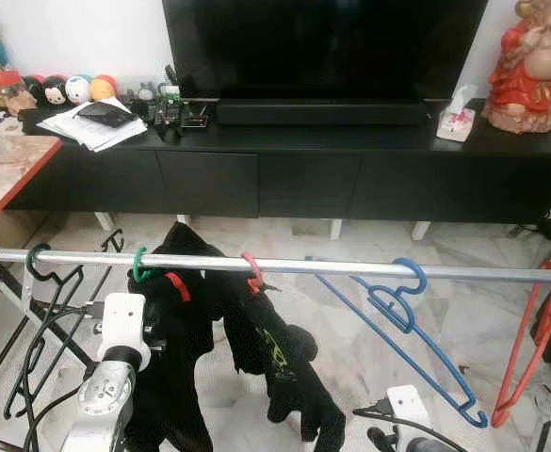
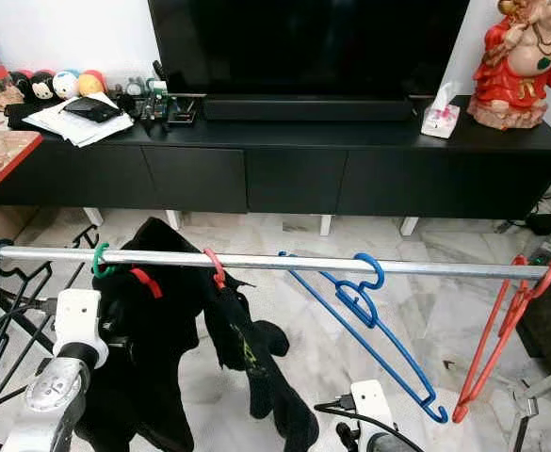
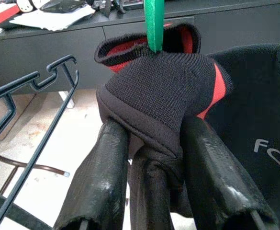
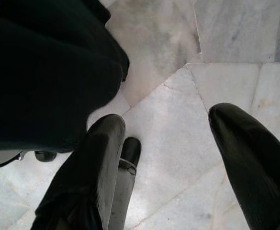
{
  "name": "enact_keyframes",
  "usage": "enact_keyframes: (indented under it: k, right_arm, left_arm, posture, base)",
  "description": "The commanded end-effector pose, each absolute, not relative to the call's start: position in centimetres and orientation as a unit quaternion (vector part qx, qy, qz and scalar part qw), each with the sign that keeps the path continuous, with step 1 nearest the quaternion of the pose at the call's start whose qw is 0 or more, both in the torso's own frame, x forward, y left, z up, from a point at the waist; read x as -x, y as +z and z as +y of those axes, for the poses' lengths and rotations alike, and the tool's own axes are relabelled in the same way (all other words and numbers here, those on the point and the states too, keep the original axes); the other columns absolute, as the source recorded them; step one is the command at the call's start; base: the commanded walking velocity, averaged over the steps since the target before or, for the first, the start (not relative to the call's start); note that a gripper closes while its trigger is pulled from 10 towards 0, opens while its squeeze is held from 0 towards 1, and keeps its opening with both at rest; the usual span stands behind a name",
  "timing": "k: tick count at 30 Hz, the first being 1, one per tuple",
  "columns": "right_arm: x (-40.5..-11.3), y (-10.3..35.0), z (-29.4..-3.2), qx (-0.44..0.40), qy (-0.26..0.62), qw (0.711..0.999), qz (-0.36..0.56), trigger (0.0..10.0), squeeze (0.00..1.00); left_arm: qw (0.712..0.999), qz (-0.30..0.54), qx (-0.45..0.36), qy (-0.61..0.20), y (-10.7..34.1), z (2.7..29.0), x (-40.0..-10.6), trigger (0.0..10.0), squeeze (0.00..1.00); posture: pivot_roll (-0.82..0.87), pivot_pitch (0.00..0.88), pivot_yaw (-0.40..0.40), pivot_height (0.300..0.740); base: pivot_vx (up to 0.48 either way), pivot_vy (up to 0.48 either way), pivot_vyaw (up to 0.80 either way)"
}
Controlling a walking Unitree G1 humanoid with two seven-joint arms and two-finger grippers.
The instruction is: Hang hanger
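Note:
A silver rail (image 1: 332, 267) crosses in front of me. A green hanger (image 1: 139, 267) carrying a black garment with red trim (image 3: 163, 86) hangs on it. My left gripper (image 3: 154, 127) is open around that garment's shoulder just below the green hook (image 3: 154, 24); its white wrist (image 1: 122, 330) sits under the rail. A pink hanger (image 1: 253, 271) with another black garment hangs beside it. Further along the rail hang a bare blue hanger (image 1: 397, 311) and a red hanger (image 1: 529, 348), and at its left end a black hanger (image 1: 44, 301). My right gripper (image 4: 167, 120) is low, open, pointing at the marble floor.
A long black TV console (image 1: 303, 174) with a television stands behind the rail. A red statue (image 1: 534, 66) and tissues sit at its right end, papers and toys at its left. A red-edged table (image 1: 2, 165) is at the left.

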State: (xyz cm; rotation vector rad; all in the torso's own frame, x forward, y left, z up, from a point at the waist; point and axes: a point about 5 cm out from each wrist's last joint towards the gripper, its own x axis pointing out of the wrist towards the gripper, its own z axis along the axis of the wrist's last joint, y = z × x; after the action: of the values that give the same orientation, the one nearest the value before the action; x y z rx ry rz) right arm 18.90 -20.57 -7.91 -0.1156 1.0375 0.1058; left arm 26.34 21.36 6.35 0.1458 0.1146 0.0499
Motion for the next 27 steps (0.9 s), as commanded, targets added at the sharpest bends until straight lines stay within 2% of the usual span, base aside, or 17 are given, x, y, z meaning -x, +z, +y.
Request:
enact_keyframes:
  k: [1, 8, 18, 22, 27]
  right_arm:
    - [-19.1, -7.8, -20.6, 0.055, 0.05, 0.867, 0.493, 10.0, 0.0]
    - [-19.1, -7.8, -20.6, 0.055, 0.049, 0.867, 0.493, 10.0, 0.0]
    - [-19.1, -7.8, -20.6, 0.055, 0.049, 0.867, 0.493, 10.0, 0.0]
    - [-19.1, -7.8, -20.7, 0.055, 0.047, 0.867, 0.493, 10.0, 0.0]
    - [-19.1, -7.8, -20.7, 0.056, 0.047, 0.867, 0.493, 10.0, 0.0]
  left_arm:
    - [0.996, 0.045, -0.071, 0.026, 6.8, 21.5, -26.2, 10.0, 1.0]
    - [0.998, 0.007, -0.056, 0.033, 8.1, 21.6, -25.4, 10.0, 1.0]
    - [0.999, -0.018, -0.049, 0.002, 9.7, 19.5, -22.4, 10.0, 1.0]
    - [0.998, -0.032, -0.047, 0.009, 10.9, 19.2, -21.1, 10.0, 1.0]
    - [0.998, -0.013, -0.052, 0.038, 10.2, 19.4, -19.2, 10.0, 1.0]
  posture:
    - [-0.02, 0.003, 0.011, 0.74]
    - [-0.02, 0.003, 0.013, 0.74]
    - [-0.01, 0.0, 0.013, 0.74]
    - [-0.01, 0.0, 0.014, 0.74]
    - [-0.01, 0.0, 0.017, 0.74]
  base:
    - [0.0, 0.0, 0.0]
    - [0.0, 0.0, 0.0]
    - [0.0, 0.0, 0.0]
    - [0.0, 0.0, 0.0]
    - [0.0, 0.0, 0.0]
